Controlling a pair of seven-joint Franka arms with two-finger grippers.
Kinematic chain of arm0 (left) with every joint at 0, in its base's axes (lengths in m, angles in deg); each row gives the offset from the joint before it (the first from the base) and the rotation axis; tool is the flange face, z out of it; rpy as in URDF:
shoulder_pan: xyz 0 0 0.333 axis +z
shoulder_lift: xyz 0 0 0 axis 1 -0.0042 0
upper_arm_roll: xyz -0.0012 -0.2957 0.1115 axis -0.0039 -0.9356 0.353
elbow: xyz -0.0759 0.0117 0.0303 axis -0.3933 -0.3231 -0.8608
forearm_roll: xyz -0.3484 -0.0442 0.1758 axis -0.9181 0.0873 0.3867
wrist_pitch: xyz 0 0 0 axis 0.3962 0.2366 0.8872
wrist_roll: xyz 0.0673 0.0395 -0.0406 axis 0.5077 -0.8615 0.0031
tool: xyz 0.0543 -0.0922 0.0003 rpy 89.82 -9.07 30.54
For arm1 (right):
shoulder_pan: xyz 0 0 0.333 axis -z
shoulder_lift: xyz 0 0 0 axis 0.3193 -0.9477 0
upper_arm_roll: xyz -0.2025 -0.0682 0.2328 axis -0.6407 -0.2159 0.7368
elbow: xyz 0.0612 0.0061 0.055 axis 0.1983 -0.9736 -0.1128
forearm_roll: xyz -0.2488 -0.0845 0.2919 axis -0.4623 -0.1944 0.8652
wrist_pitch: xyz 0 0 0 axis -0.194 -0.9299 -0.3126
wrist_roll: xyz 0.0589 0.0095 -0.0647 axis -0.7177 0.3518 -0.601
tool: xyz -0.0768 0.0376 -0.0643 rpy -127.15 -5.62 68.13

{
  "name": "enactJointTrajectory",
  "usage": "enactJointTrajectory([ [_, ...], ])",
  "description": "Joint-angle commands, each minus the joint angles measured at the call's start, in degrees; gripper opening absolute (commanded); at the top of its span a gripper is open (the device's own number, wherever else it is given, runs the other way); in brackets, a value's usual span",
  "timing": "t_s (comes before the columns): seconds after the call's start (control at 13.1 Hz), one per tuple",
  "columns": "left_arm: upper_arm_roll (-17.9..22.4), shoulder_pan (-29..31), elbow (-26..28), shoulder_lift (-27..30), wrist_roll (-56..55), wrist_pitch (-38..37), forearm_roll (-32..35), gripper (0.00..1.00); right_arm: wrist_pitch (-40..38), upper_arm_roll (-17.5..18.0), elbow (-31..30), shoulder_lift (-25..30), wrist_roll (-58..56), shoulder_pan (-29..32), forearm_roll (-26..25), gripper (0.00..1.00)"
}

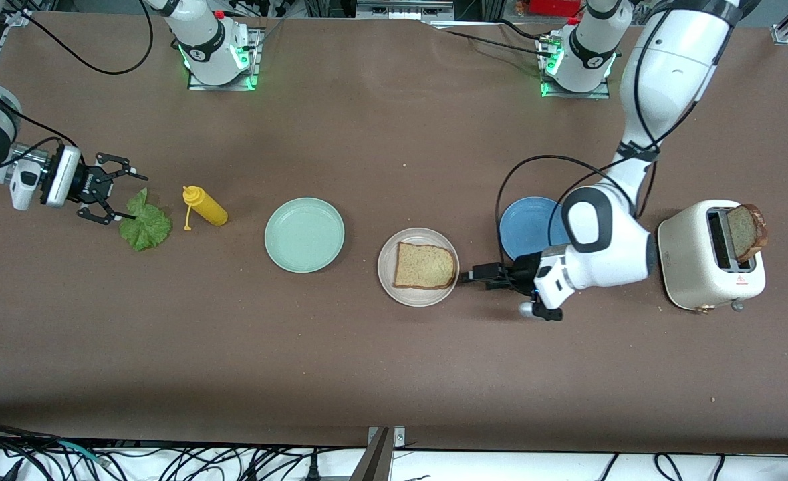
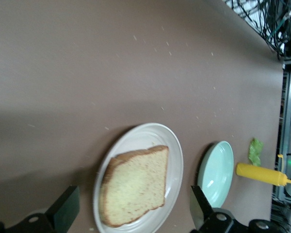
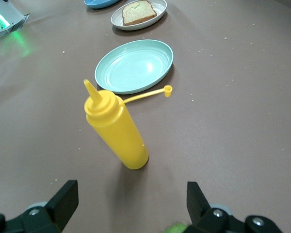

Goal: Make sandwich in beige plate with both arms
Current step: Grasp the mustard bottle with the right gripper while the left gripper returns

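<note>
The beige plate holds one slice of brown bread lying flat. My left gripper is well above the table beside the plate, toward the left arm's end, open and empty. In the left wrist view the bread and the plate lie between its open fingers. A second bread slice stands in the toaster. The green lettuce leaf lies toward the right arm's end. My right gripper is open and empty at the leaf's edge; a bit of lettuce shows by one finger.
A yellow squeeze bottle lies beside the lettuce, cap off on its strap; it is near the middle of the right wrist view. A mint-green plate sits between the bottle and the beige plate. A blue plate lies partly under the left arm.
</note>
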Motion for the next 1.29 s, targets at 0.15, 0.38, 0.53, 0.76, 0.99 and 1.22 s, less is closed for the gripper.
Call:
enactJointTrajectory([
  [0.15, 5.8, 2.1, 9.0, 9.6, 0.1, -0.5, 13.2, 1.0, -1.5, 0.2, -1.2, -3.5, -8.1, 0.5, 3.2, 0.99],
  [0.38, 8.1, 3.9, 9.8, 10.7, 0.3, -0.7, 17.4, 1.0, -1.5, 0.7, -1.9, -4.6, -9.4, 0.1, 4.7, 0.99],
  [0.53, 8.5, 4.6, 10.0, 11.0, 0.6, -0.4, 17.6, 1.0, -1.5, 0.8, -3.6, -4.6, -11.3, 0.1, 5.5, 0.99],
  [0.76, 11.4, 4.9, 11.7, 12.5, 0.3, -0.3, 19.2, 1.0, -1.0, 2.8, -5.8, -4.7, -12.7, -0.1, 9.0, 0.99],
  [0.99, 14.6, 4.9, 11.7, 12.6, 0.2, 2.6, 19.7, 1.0, -0.9, 2.9, -5.6, -6.6, -15.1, -2.3, 14.2, 0.99],
  [1.22, 14.7, 4.8, 10.7, 15.7, 0.1, 2.6, 39.2, 1.0, -0.8, 3.1, -5.0, -7.4, -16.2, -2.6, 15.5, 0.99],
])
